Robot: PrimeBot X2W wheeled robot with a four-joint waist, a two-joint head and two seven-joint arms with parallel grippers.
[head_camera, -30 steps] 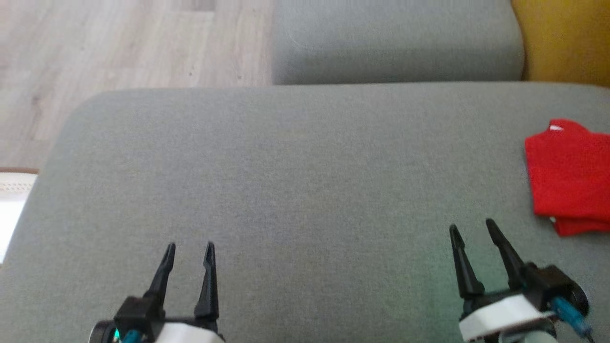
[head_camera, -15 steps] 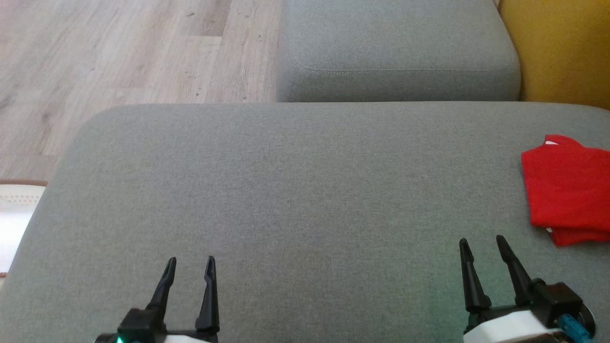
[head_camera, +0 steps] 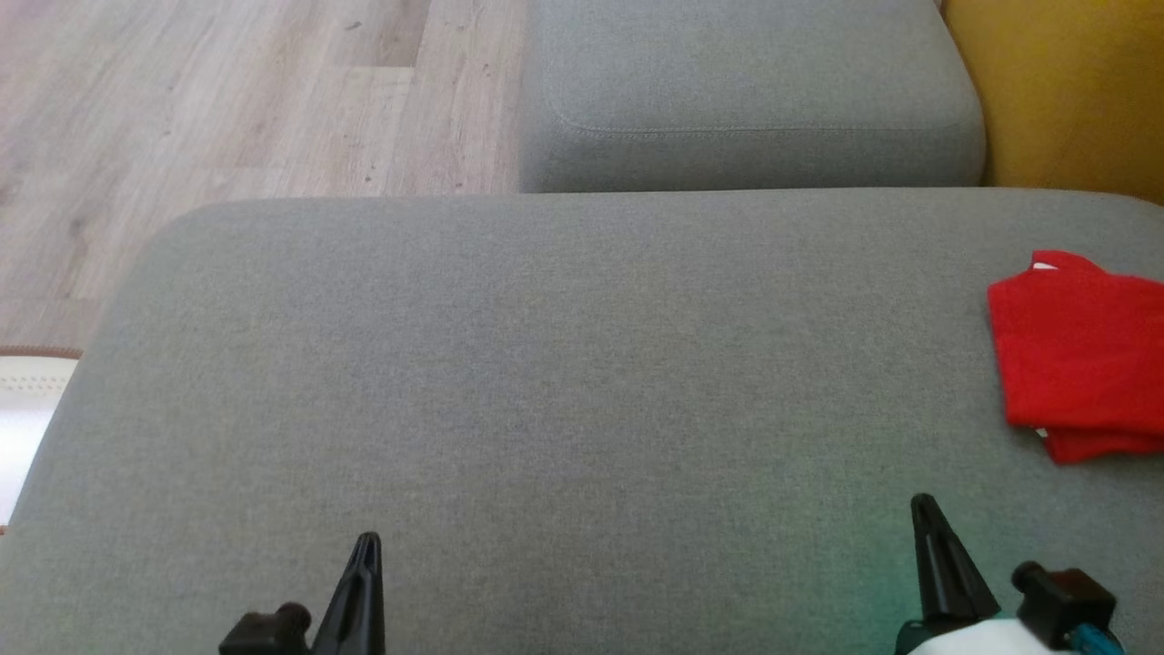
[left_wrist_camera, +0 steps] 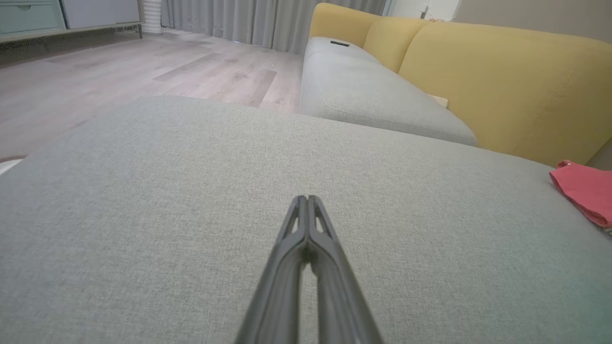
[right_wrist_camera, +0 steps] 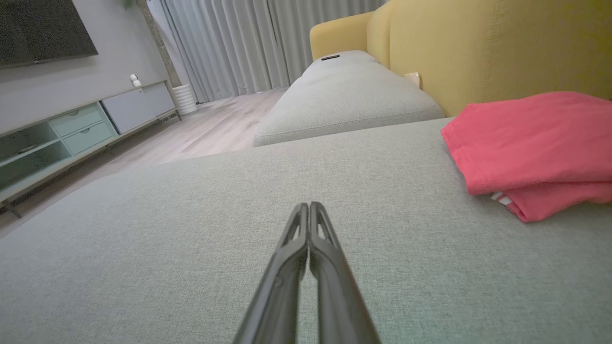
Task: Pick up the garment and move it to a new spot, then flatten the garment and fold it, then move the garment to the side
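A: L. gripper (head_camera: 367,544), R. gripper (head_camera: 925,505), how shown?
B: Both drawn w/ fingers pressed together, nothing held, over grey cushion (head_camera: 546,364).
A: And the garment (head_camera: 1078,355)?
B: Red, folded, laid at cushion's far R., apart from R. gripper.

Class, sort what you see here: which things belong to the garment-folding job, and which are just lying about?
Job: folded red garment, resting on the grey seat cushion; left gripper and right gripper, both shut and empty.
Lying about: small dark object on the far cushion; yellow backrest; cabinet; curtains.
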